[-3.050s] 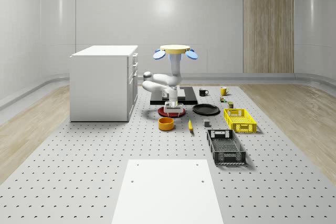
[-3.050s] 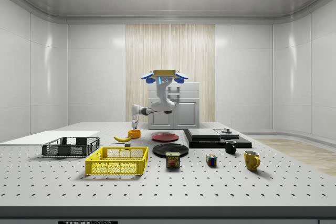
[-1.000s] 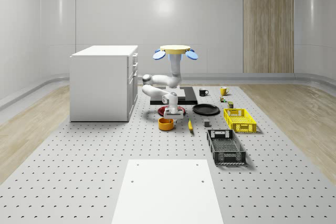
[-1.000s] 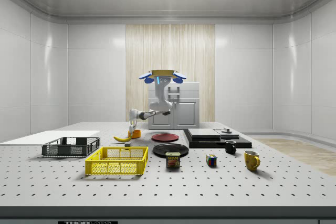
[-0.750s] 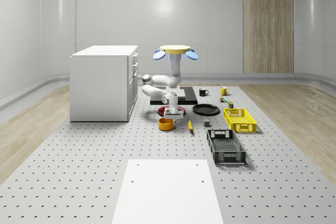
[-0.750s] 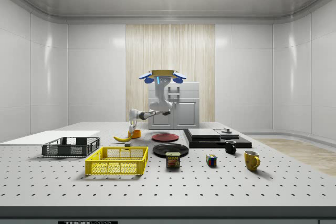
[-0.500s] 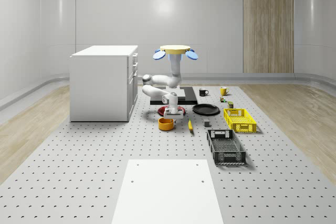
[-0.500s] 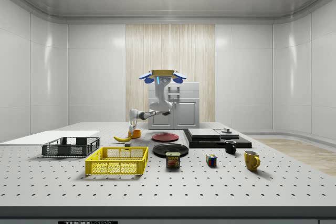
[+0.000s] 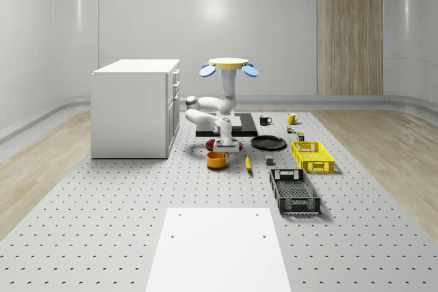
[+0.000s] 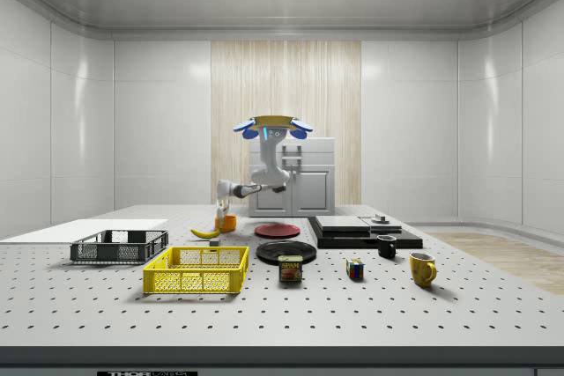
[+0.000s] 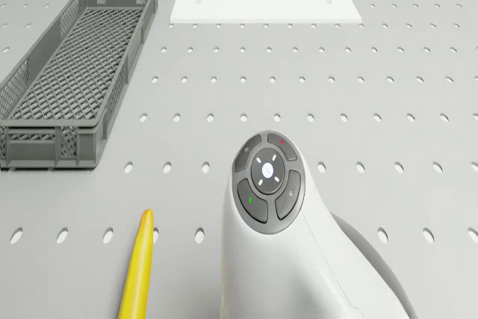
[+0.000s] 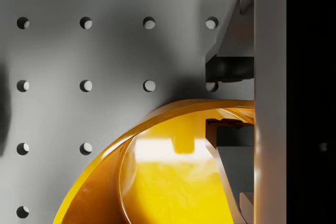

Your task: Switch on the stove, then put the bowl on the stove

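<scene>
Gripper [image 12: 231, 100] closed on the orange bowl's [image 9: 216, 161] rim, one finger [image 12: 233, 59] outside the wall, the other inside.
The bowl is held upright, mouth up, just off the tabletop [image 9: 137, 196], round with no long axis. A banana [image 9: 248, 163] lies just beside it, a red plate [image 9: 211, 144] behind; the black stove [image 10: 361, 232] is farther back. The drone [image 9: 229, 66] hovers above the red plate.
</scene>
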Tool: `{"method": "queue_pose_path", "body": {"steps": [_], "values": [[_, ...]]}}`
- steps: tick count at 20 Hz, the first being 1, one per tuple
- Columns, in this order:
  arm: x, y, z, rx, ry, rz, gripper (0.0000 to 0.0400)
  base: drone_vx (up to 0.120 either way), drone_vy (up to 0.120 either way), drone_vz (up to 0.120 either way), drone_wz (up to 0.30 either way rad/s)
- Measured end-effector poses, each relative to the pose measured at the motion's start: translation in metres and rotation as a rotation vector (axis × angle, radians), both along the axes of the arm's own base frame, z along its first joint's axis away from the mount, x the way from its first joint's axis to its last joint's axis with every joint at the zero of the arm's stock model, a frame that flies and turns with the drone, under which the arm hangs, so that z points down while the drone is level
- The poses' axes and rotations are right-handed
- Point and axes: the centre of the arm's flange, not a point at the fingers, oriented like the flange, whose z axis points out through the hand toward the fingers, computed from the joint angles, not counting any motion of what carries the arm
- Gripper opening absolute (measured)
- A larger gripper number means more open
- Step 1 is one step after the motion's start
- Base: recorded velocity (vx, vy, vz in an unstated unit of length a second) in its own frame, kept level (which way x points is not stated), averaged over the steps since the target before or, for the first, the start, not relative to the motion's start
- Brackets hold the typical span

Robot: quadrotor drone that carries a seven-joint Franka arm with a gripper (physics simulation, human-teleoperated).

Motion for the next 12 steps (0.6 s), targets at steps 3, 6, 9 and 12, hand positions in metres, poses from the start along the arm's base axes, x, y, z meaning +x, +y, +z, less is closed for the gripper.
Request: {"method": "queue_pose_path", "body": {"steps": [3, 6, 9, 12], "values": [[0.0, 0.0, -0.009, 0.0, 0.0, 0.0, 0.01, 0.0, 0.0, 0.12, 0.0], [0.0, 0.0, -0.015, 0.0, 0.0, 0.0, 0.01, -0.08, 0.08, 0.12, 0.0], [0.0, 0.0, -0.018, 0.0, 0.0, 0.0, 0.01, -0.12, 0.12, 0.12, 0.0], [0.0, 0.0, -0.019, 0.0, 0.0, 0.0, 0.01, -0.12, 0.12, 0.12, 0.0]]}}
